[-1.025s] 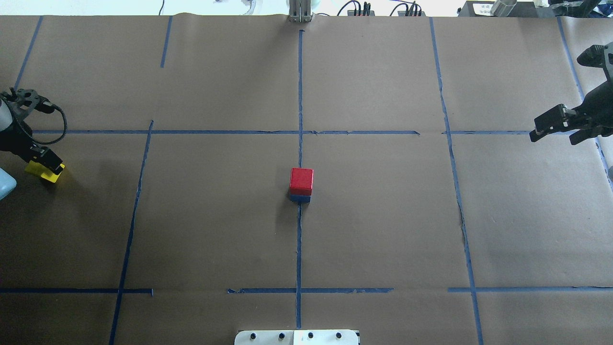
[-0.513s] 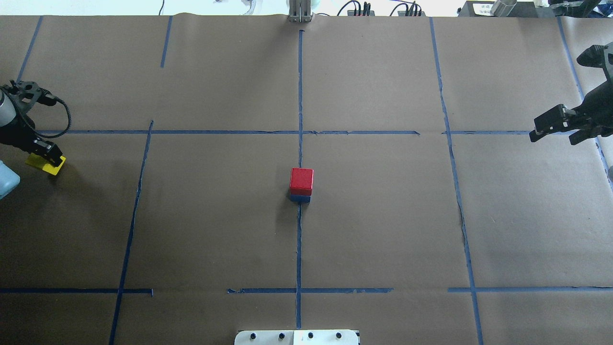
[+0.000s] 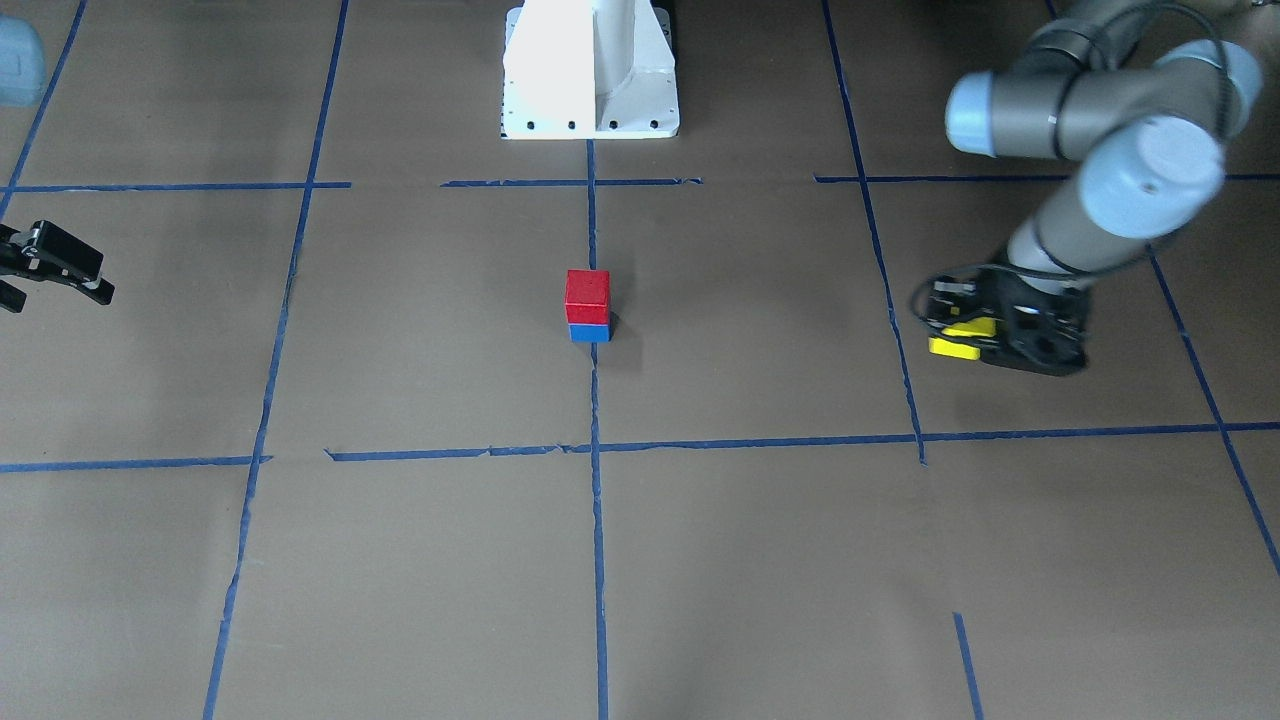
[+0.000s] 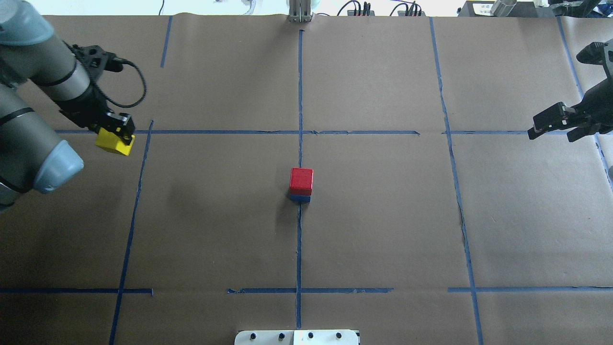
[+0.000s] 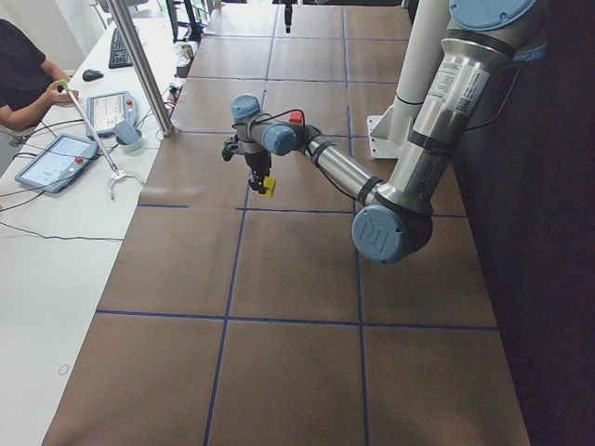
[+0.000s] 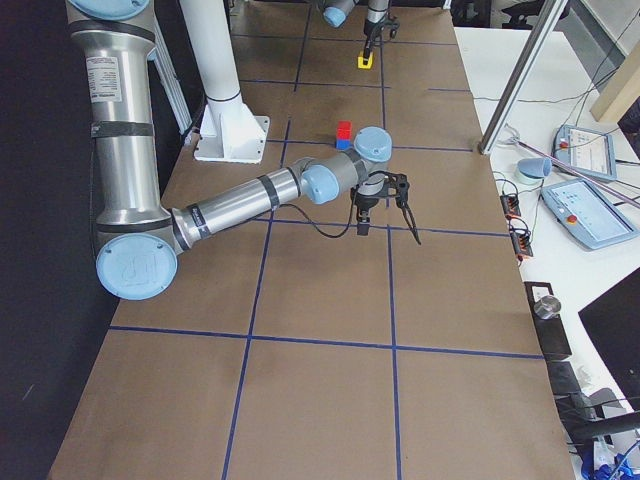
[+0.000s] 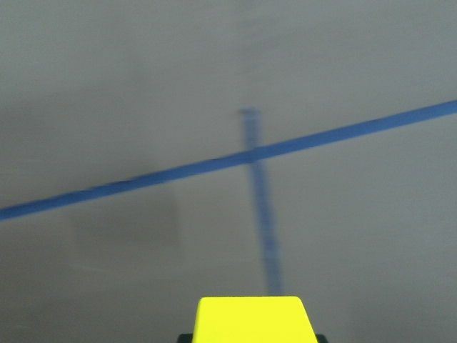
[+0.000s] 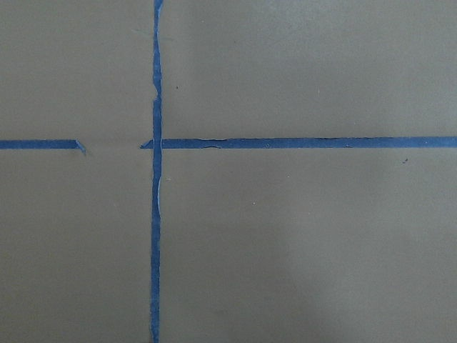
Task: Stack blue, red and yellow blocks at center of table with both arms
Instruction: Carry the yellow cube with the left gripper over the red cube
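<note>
A red block sits on a blue block at the table's center; the stack also shows in the front view. My left gripper is shut on the yellow block and holds it above the table, far left of the stack. The yellow block also shows in the front view, the left wrist view and the exterior left view. My right gripper is open and empty at the far right; it also shows in the front view.
Blue tape lines divide the brown paper-covered table into squares. The robot's white base stands at the table's near edge. Tablets and an operator are on the white side table beyond the far edge.
My left arm has lifted the yellow block and carried it to the right and farther from the robot, toward the center. The right arm and the stack have not moved.
</note>
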Controlling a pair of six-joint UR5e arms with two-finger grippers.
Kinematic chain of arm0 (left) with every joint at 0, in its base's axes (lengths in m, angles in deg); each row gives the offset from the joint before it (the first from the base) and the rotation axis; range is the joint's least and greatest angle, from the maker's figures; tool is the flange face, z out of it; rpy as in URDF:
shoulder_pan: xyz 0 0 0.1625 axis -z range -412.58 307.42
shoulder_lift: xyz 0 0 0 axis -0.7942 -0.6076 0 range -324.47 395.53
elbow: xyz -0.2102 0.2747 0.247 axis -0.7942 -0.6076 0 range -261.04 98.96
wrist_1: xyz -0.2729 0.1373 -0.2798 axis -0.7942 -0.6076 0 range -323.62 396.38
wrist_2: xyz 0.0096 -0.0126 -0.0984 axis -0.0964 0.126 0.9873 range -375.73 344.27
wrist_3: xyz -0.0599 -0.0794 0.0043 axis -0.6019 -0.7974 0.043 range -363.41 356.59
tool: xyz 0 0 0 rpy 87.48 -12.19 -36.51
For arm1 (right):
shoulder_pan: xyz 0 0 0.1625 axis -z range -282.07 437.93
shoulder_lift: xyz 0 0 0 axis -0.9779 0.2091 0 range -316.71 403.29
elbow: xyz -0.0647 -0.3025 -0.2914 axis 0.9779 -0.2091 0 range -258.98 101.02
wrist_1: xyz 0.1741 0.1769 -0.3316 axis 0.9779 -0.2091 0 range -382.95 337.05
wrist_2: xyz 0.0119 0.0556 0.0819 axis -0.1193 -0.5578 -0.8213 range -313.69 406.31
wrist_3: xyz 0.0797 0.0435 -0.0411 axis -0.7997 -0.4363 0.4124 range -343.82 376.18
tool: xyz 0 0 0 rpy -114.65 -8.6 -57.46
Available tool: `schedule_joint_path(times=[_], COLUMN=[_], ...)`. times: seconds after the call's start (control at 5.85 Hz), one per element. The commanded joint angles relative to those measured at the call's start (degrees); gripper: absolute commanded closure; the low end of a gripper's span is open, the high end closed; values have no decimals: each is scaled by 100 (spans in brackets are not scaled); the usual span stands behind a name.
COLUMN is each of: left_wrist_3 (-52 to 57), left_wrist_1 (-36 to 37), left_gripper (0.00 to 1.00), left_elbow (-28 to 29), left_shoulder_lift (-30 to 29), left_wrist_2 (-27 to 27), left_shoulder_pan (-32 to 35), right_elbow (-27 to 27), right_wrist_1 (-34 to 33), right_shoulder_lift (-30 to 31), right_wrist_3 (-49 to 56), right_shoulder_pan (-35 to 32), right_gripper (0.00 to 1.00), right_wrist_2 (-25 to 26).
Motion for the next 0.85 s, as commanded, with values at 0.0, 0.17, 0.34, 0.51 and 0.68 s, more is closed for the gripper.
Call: schedule_joint_path(times=[0.0,0.17,0.34,0.51,0.68], left_wrist_3=[-2084,-2605,-2645,-2645,-2645], left_wrist_1=[167,262,342,342,342], left_gripper=[100,100,100,100,100], left_elbow=[-33,316,763,820,820], left_shoulder_lift=[-1304,-1989,-2422,-2470,-2488], left_wrist_2=[-334,-868,-1004,-1231,-1434], left_shoulder_pan=[-1158,-1642,-1716,-1865,-1892], right_elbow=[0,9,0,-9,0], right_wrist_1=[20,64,108,108,108], right_shoulder_lift=[-8,-8,10,10,10], right_wrist_3=[25,52,61,52,43], right_shoulder_pan=[-107,-177,-230,-230,-230], right_gripper=[0,0,0,0,0], right_wrist_2=[7,7,7,15,15])
